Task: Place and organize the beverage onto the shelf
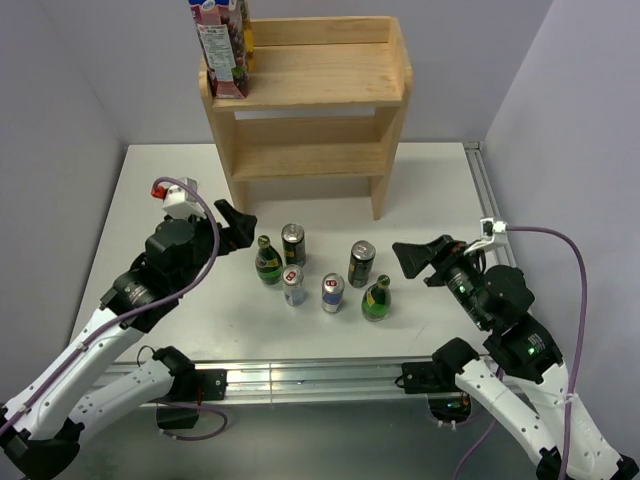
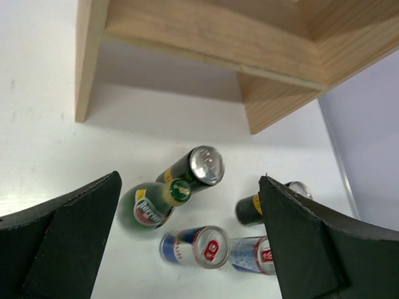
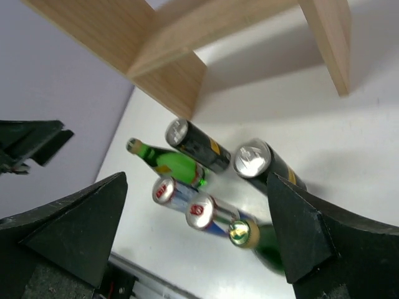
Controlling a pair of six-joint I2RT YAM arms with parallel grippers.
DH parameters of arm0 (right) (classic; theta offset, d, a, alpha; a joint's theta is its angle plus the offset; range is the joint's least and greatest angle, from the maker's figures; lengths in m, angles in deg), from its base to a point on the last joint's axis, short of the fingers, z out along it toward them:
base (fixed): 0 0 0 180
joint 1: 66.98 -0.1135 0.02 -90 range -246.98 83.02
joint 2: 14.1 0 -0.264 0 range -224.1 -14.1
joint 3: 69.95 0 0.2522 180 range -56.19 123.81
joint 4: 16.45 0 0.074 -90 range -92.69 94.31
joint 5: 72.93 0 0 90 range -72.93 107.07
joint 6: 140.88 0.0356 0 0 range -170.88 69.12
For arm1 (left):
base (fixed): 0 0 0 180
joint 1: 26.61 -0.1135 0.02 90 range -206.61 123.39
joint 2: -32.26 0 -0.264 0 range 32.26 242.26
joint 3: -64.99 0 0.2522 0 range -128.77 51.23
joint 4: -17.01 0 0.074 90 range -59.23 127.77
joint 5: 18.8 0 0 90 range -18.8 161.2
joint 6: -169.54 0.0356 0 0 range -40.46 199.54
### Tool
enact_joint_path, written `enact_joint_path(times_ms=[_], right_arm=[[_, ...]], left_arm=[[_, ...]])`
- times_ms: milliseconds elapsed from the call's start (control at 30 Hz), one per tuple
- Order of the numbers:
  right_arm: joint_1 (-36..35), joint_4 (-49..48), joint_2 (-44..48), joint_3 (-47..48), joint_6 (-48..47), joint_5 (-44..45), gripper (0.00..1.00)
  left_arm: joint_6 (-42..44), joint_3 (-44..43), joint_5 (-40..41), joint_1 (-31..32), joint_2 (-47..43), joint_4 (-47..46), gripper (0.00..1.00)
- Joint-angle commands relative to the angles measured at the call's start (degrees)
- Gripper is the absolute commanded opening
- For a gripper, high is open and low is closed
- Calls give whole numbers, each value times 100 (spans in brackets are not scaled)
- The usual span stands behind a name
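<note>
The light-wood two-tier shelf (image 1: 310, 100) stands at the back of the table. A juice carton (image 1: 222, 45) stands on its top tier at the left. On the table in front stand two green bottles (image 1: 267, 262) (image 1: 376, 299), two black cans (image 1: 292, 243) (image 1: 361, 263) and two Red Bull cans (image 1: 293, 286) (image 1: 332, 293). My left gripper (image 1: 238, 225) is open and empty, just left of the group; in its wrist view (image 2: 190, 187) the left green bottle (image 2: 149, 205) lies between the jaws. My right gripper (image 1: 415, 258) is open and empty, right of the group (image 3: 196, 187).
The white table (image 1: 180, 180) has a metal rail (image 1: 300, 375) along its near edge and a grey wall at each side. The shelf's lower tier (image 1: 310, 160) holds nothing that I can see.
</note>
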Motion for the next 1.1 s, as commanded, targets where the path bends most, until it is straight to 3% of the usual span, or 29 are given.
enact_joint_path(times_ms=[0, 167, 400, 700, 833, 1067], right_arm=[[-35, 711, 209, -244, 493, 120, 100], [-53, 1948, 8, -298, 1118, 857, 100], [-61, 2961, -72, -245, 1839, 1263, 100], [-403, 2576, -177, -895, 2059, 323, 100], [-1113, 2189, -326, -922, 1937, 270, 100], [-2573, 1864, -940, -834, 2314, 964, 100]], left_arm=[[-76, -60, 359, 82, -146, 572, 99], [-41, 72, 420, 109, -392, 617, 98], [-120, 90, 473, 117, -471, 722, 96], [-164, 186, 482, 161, -621, 626, 95], [-146, 186, 447, 170, -577, 590, 95], [-120, 178, 464, 170, -603, 590, 95]])
